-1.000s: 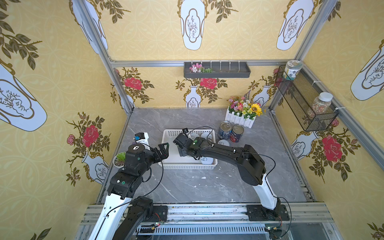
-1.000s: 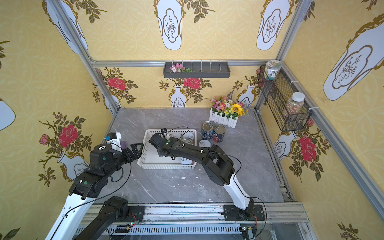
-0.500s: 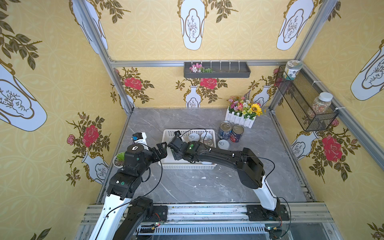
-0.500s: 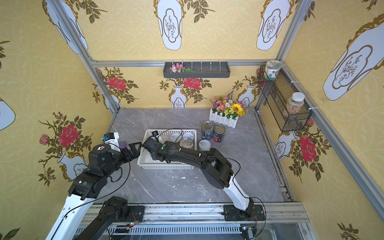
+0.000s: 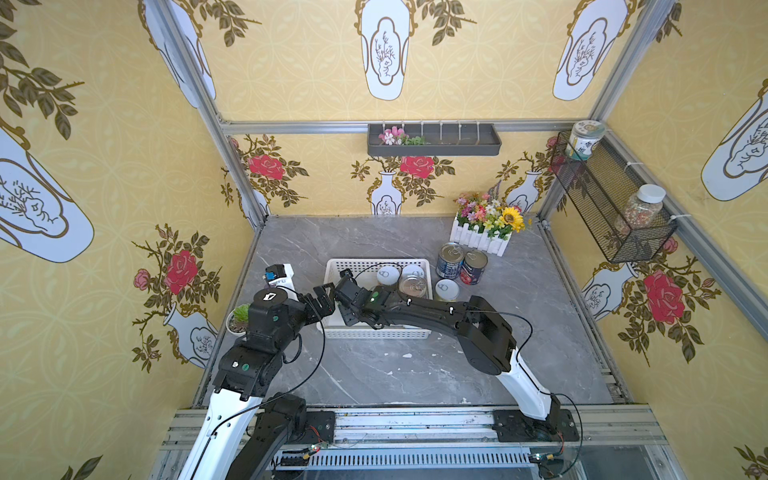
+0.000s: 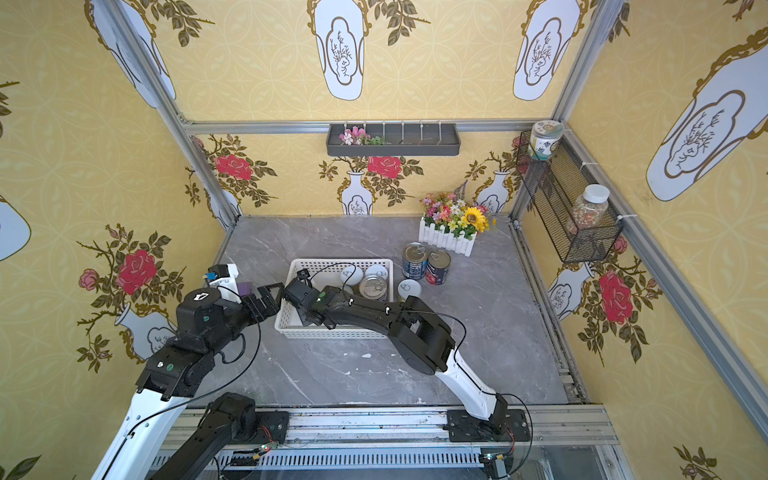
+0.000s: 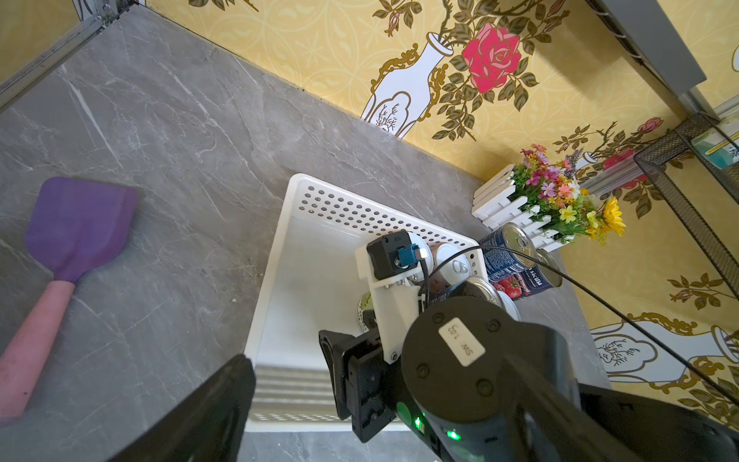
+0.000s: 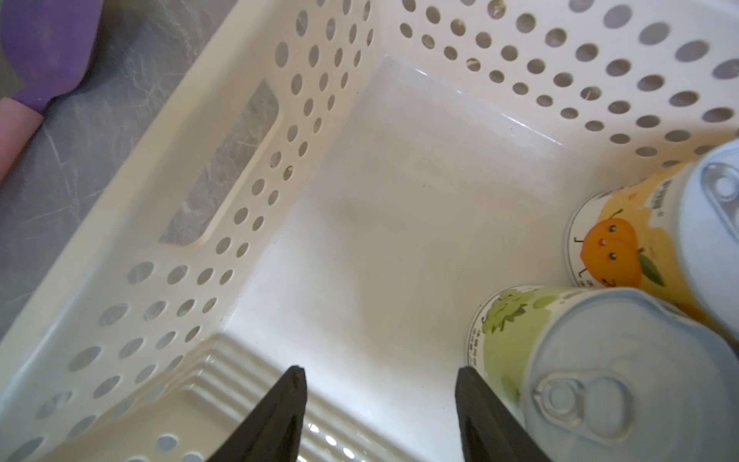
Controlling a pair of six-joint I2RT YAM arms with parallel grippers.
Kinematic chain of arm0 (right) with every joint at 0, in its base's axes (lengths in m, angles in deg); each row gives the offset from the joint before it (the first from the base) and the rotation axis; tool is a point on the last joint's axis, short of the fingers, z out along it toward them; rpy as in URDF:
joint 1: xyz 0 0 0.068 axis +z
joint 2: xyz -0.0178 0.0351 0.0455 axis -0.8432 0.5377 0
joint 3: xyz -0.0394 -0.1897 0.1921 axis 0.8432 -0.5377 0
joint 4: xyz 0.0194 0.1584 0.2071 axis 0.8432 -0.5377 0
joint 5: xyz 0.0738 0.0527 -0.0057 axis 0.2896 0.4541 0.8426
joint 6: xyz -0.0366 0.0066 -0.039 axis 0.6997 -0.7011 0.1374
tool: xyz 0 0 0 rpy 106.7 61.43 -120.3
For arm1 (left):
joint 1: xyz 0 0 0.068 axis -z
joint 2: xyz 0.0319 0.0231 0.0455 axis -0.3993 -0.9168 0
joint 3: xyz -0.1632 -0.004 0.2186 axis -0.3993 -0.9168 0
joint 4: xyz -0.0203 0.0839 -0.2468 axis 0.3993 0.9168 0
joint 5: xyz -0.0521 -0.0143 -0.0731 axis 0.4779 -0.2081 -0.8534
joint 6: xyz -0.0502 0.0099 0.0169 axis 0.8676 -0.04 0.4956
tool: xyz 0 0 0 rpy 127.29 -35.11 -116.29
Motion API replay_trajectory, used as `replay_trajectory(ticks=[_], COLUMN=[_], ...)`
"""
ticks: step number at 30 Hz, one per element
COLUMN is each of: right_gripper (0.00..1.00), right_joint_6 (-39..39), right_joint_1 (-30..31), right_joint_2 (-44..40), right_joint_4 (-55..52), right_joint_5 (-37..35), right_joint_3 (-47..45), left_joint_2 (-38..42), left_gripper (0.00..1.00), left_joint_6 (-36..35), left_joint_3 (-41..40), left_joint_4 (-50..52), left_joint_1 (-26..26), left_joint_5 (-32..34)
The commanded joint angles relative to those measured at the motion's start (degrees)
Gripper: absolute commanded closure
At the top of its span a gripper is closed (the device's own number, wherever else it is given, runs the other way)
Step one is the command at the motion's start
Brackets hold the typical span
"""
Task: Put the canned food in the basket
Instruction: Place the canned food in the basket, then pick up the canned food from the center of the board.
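The white perforated basket sits mid-table. Five cans stand in its right part: four white-lidded and one metal. Another white-lidded can stands on the table just outside its right wall. Two taller cans stand by the flower box. My right gripper hangs open and empty over the basket's bare left part, a green can beside one finger and a yellow can behind it. My left gripper is open at the basket's left wall, holding nothing.
A purple spatula with a pink handle lies on the table left of the basket. A small potted plant sits by the left wall. The white flower box is at the back right. A black mesh shelf holds jars on the right wall.
My right arm has swung left across the basket, uncovering the cans at its right end, and its jaws have narrowed. The left arm has hardly moved.
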Motion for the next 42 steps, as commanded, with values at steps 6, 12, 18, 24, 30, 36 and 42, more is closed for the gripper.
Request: replay_trajectory(ticks=[6,12,18,24,30,36,42], right_gripper=[0.36,0.35,0.27,0.18,0.06,0.03,0.03], right_joint_6=[-1.7,-0.6,2.0,2.8,1.8,-0.3,-5.4], right_joint_1=[-2.7,-3.2,-1.6,1.2,2.5,-1.3,-21.7], right_joint_2=[-2.8,-5.8,-11.4,-24.0,-47.0,-64.9,-68.7], right_joint_4=[0.3,2.1,3.5,3.8,5.0,0.0,0.8], right_joint_5=[-4.7,-4.5,-5.3,-8.7,-14.1,-18.4,-1.8], right_joint_3=[-5.0,-7.5,-9.7,-16.9,-32.5,-43.4,-51.8], left_joint_2=[0.0,-0.1,0.0,0.4,0.4,0.0,-0.1], left_gripper=[0.0,0.0,0.0,0.0,0.0,0.0,0.0], left_joint_6=[-0.6,-0.6,-0.6,-0.5,-0.4,-0.5,-0.4], left_joint_3=[-0.2,-0.3,-0.2,-0.2,-0.2,-0.2,-0.2], left_joint_4=[0.0,-0.1,0.1,0.0,0.0,0.1,0.2], left_joint_1=[0.1,0.0,0.0,0.0,0.1,0.0,0.1], left_joint_5=[-1.5,-1.5,-1.4,-1.3,-1.2,-1.0,-1.0])
